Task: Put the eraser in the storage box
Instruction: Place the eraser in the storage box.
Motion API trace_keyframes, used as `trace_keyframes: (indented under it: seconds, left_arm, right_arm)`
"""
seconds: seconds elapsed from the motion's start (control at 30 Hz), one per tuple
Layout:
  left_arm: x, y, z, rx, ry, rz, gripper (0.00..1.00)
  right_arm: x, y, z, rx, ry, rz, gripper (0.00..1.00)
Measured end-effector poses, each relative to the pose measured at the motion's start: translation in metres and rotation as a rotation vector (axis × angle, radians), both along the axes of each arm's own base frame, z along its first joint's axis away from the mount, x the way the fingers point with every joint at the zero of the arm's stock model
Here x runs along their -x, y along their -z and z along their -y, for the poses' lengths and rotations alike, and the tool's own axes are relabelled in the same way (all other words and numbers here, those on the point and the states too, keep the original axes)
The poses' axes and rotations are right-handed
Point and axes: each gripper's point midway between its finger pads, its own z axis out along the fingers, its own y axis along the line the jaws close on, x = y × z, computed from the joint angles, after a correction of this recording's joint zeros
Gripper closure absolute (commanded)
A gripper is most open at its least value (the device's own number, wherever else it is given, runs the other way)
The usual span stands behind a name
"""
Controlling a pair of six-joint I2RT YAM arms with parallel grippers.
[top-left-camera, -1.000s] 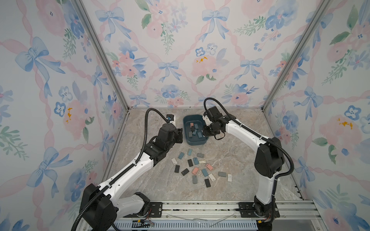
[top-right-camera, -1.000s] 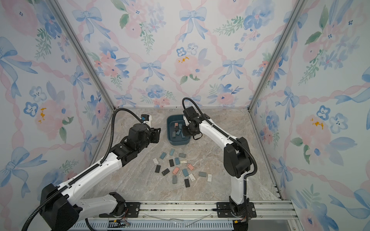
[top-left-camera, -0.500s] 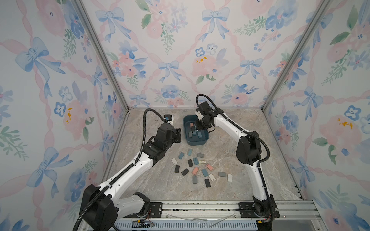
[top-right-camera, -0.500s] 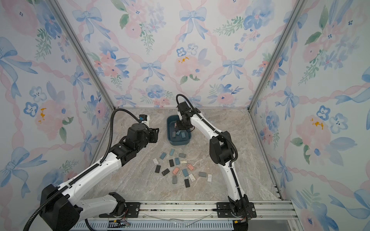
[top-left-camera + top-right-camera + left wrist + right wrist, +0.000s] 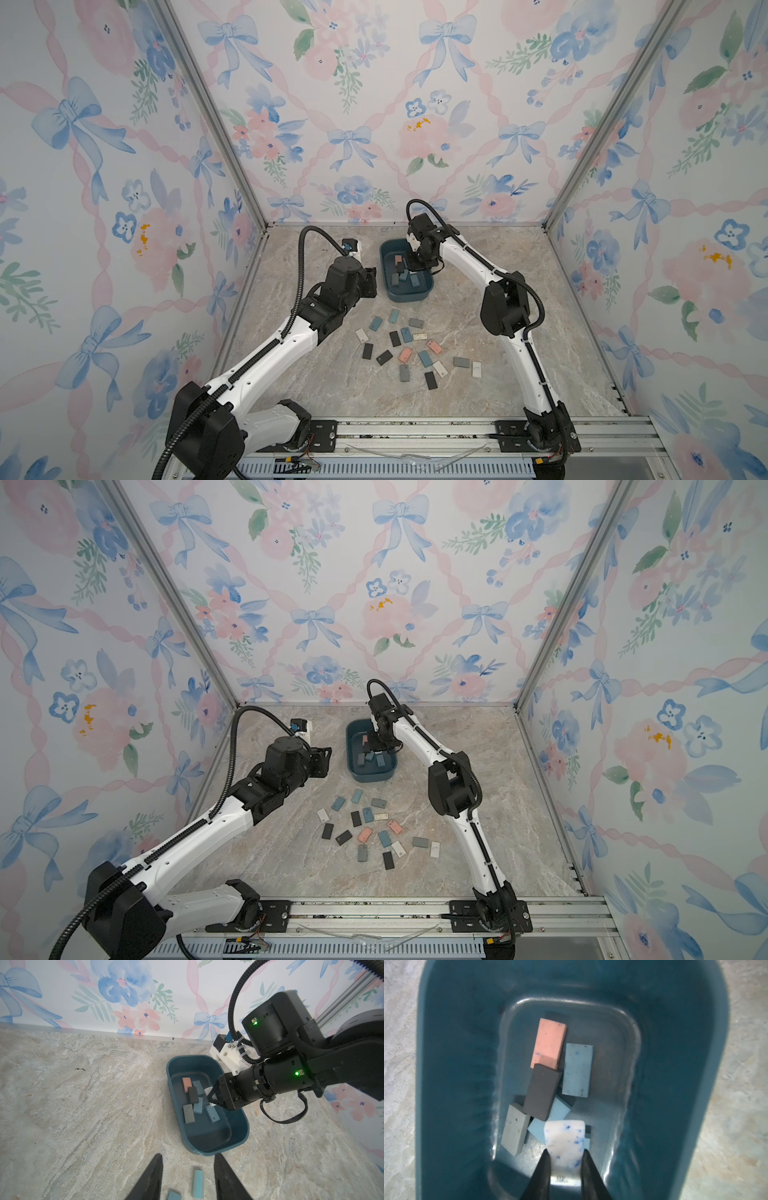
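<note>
— Right gripper (image 5: 565, 1152) swung inward over storage box (image 5: 446, 1064), pinching speckled white eraser (image 5: 564, 1136). Progress?
— Front-centre tabletop (image 5: 316, 374): many loose erasers (image 5: 405, 354) waiting. Left gripper (image 5: 188, 1155) open, empty. Six lie in box, toward back edge; release pending.

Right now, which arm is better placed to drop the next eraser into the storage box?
Right. The right gripper is shut on the white eraser and hangs over the storage box, so it only has to release. The left gripper is open and empty, outside the box over the table.
</note>
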Motion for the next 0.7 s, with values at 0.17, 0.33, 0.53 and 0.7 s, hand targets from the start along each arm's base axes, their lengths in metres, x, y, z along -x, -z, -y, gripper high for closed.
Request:
trace_keyframes:
  seconds: [0.17, 0.33, 0.53, 0.7]
  left_arm:
    - [0.000, 0.000, 0.000, 0.001, 0.001, -0.001, 0.57]
    - [0.000, 0.000, 0.000, 0.000, 0.001, -0.002, 0.57]
    - [0.000, 0.001, -0.001, 0.000, 0.000, -0.003, 0.57]
    - [0.000, 0.002, -0.001, -0.001, -0.001, -0.006, 0.57]
  right_arm:
    - [-0.006, 0.007, 0.001, 0.002, 0.013, -0.003, 0.73]
    - [-0.007, 0.014, 0.000, 0.007, 0.018, -0.016, 0.71]
    - [-0.007, 0.015, 0.000, 0.009, 0.021, -0.021, 0.69]
    - [-0.007, 0.016, 0.000, 0.008, 0.027, -0.026, 0.66]
